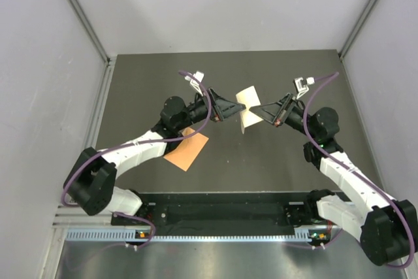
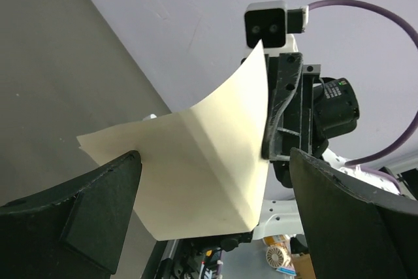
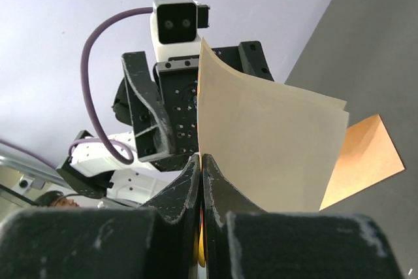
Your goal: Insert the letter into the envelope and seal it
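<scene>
- Top view: the letter (image 1: 247, 110) hung in the air above the tabletop (image 1: 274, 155), between the two arms. The right jaws were clamped on its right edge, and the left jaws stood wide apart at its left side. The envelope (image 1: 186, 150) lay flat on the tabletop, partly under the left arm (image 1: 140, 145). It was below and to the left of the letter, with its long side slanting toward the upper right.
- Left wrist view: the letter (image 2: 196, 174) had a crease across it and stood between the open left jaws. Whether it touched them I could not tell.
- Right wrist view: the right jaws were pressed together on the left edge of the letter (image 3: 274, 142). The envelope (image 3: 359, 161) showed beyond it, down on the tabletop. I judged that the left arm was the nearer one to the envelope.
</scene>
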Controlling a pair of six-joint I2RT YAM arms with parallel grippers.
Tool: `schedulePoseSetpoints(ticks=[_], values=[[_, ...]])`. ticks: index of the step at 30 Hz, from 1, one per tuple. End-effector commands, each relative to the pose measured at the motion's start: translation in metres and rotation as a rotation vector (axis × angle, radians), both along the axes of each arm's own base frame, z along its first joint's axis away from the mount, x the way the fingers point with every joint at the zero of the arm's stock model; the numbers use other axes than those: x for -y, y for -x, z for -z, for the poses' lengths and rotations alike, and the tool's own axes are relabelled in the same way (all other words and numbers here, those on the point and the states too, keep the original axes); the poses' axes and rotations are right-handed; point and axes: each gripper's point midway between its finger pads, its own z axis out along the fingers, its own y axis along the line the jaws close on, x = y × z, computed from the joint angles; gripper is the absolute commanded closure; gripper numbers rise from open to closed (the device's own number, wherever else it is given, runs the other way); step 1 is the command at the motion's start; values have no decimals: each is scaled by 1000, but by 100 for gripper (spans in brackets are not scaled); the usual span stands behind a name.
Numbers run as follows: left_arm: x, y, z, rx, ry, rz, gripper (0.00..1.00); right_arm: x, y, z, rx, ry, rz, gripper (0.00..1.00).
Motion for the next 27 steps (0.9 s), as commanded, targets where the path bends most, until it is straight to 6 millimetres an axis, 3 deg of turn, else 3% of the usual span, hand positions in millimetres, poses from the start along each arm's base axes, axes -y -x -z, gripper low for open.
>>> schedulePoseSetpoints(ticks=[1,8,14,21,27], values=[[-9,3,-12,56,-4,-44,1,1,7,-35,116,-46,7,100],[-9,9,-17,62,22,-16,1,2,1,-31,84,-88,20,100],[-7,6,-10,45,-2,-21,1,-1,2,-38,87,-149,-22,100],[-8,12,-25,75,45,1,1,-14,-4,-19,23,-131,-48,100],[-8,13,-29,73,66,8,1,-21,-1,-27,42,-193,-72,100]])
